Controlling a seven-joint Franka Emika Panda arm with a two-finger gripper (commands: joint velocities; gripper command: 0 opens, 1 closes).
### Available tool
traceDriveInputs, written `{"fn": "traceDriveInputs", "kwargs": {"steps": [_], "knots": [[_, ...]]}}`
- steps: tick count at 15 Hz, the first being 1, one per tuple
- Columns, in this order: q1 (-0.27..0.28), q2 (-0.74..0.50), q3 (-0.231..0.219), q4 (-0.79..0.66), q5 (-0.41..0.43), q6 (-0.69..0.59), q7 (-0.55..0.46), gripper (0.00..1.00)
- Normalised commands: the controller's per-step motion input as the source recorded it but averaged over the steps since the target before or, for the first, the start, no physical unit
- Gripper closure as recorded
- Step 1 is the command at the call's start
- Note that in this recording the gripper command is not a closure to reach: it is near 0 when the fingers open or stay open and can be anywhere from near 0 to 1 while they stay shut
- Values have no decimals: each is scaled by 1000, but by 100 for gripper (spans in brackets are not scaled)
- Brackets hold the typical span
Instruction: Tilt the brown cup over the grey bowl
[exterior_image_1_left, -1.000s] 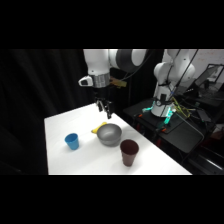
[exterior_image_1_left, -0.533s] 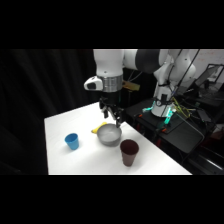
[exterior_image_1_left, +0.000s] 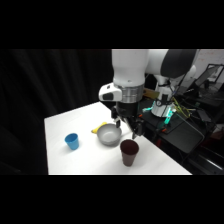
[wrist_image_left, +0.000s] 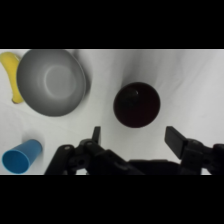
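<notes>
A: claw status?

B: gripper (wrist_image_left: 131, 139) is spread wide; nothing between the fingers (wrist_image_left: 175, 139); in the wrist view the two tips stand apart with bare table between them; the gap is wider than the brown cup (wrist_image_left: 136, 105).

A: where is it relative to the brown cup?

B: above it and clear of it; no contact; wrist view looks straight down into the cup's mouth, which sits between the two fingertips and just beyond them; side view has the gripper (exterior_image_1_left: 127, 129) hanging over the spot between cup and bowl, tips above the brown cup (exterior_image_1_left: 129, 151) rim.

A: cup state?

B: upright on the white table (exterior_image_1_left: 90, 160); rim up; not tilted; dark inside, contents cannot be told.

A: grey bowl?

B: grey bowl (wrist_image_left: 51, 82) stands just beside the brown cup, apart from it, a strip of table between; upright; inside looks bare; side view puts the grey bowl (exterior_image_1_left: 108, 135) to the cup's upper left.

A: anything else near the cup?

B: yellow object (wrist_image_left: 11, 75), curved, on the far side of the bowl from the brown cup, touching or nearly touching the bowl's edge, cannot tell which; blue cup (wrist_image_left: 21, 156) well apart from the brown cup, past the bowl, upright in the side view (exterior_image_1_left: 72, 141); arm (exterior_image_1_left: 131, 75) comes down over the cup from above.
</notes>
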Motion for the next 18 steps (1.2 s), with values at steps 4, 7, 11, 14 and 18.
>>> {"fn": "traceDriveInputs", "kwargs": {"steps": [4, 7, 11, 14, 18], "knots": [[86, -136, 89, -192, 190, 198, 57, 0], [62, -142, 47, -315, 82, 436, 49, 0], [-8, -65, -35, -348, -64, 452, 14, 0], [-42, 9, -54, -241, -83, 343, -47, 0], [-14, 25, -10, -108, -43, 258, -74, 0]]}}
